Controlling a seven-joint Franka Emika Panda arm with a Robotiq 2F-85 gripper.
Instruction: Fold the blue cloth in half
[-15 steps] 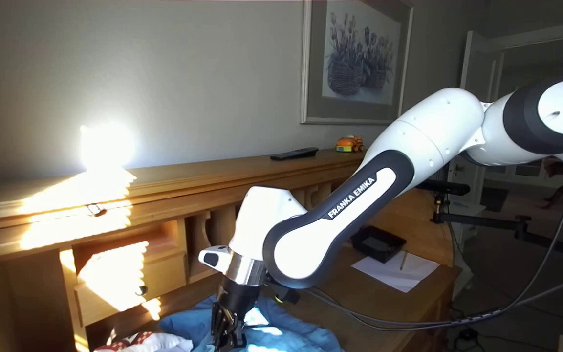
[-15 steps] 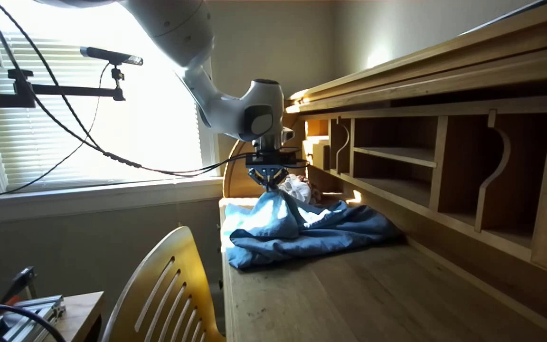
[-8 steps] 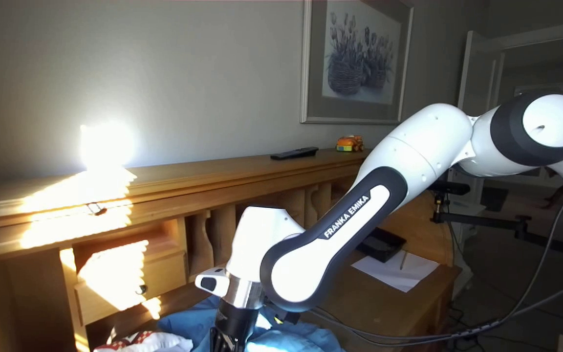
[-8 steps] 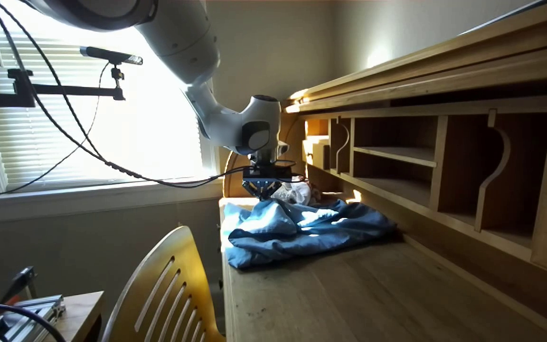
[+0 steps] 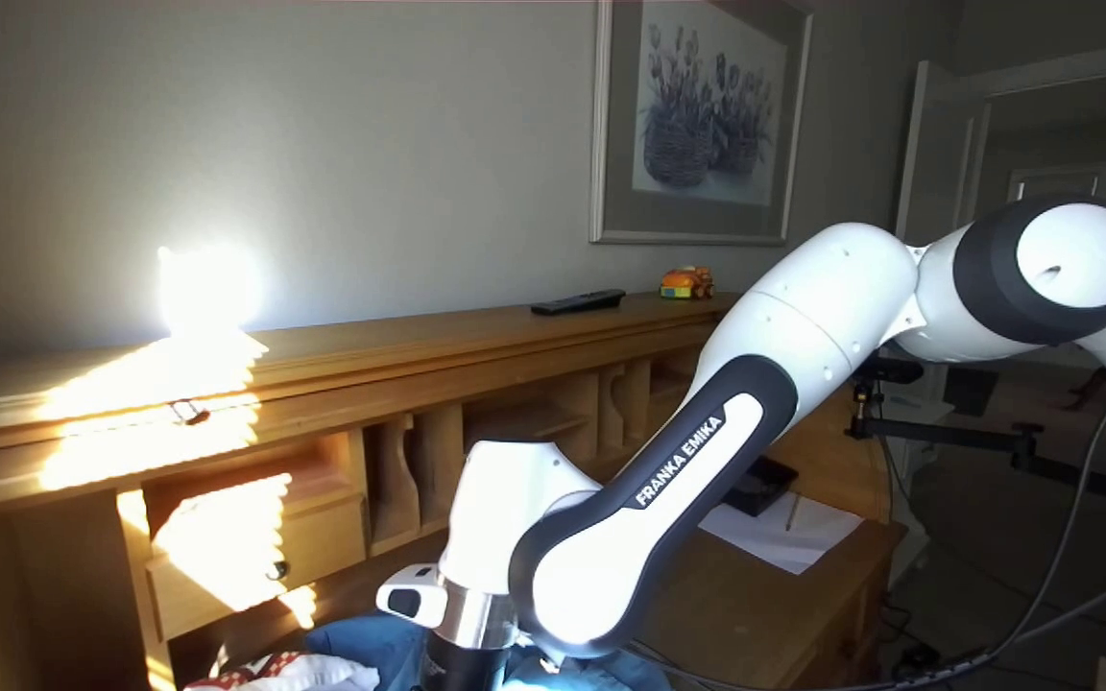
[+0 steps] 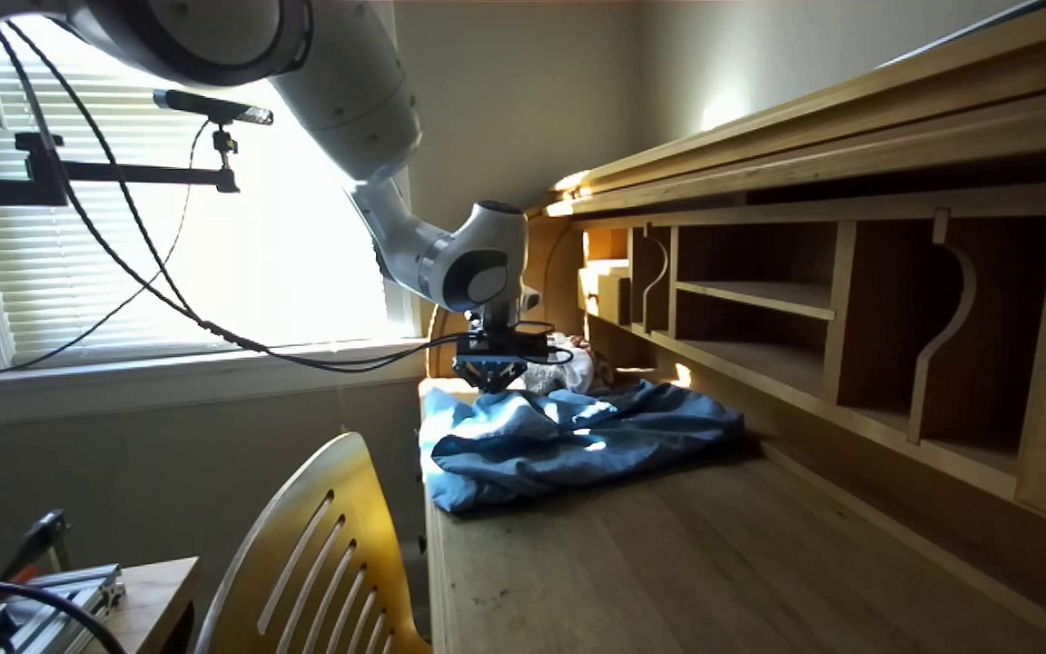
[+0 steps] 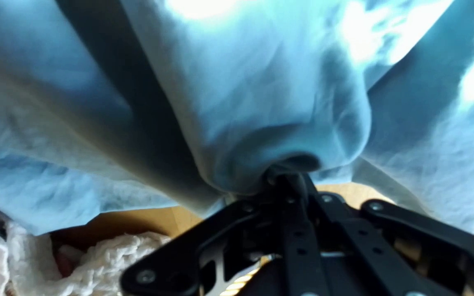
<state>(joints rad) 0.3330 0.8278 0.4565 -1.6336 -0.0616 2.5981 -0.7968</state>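
Observation:
The blue cloth [image 6: 577,450] lies bunched and wrinkled across the far part of the desk. It also shows in an exterior view [image 5: 366,645], cut by the lower edge. My gripper [image 6: 491,386] is low over the cloth's far edge, near the window side. In the wrist view the fingers [image 7: 284,181] are closed together on a gathered fold of the blue cloth [image 7: 261,90], which bulges and drapes away from the tips. The fingertips themselves are partly hidden by dark shadow and fabric.
A white and red crumpled cloth [image 6: 568,363] lies just behind the blue cloth. Wooden cubbies [image 6: 754,300] line the wall side of the desk top [image 6: 668,563]. A chair [image 6: 332,545] stands at the front edge. White paper [image 5: 783,537] and a black tray [image 5: 762,485] lie on the desk.
My arm has moved down and slightly toward the window side. The raised peak of the blue cloth has sunk with it and lies flatter. The gripper has stayed at the same fold.

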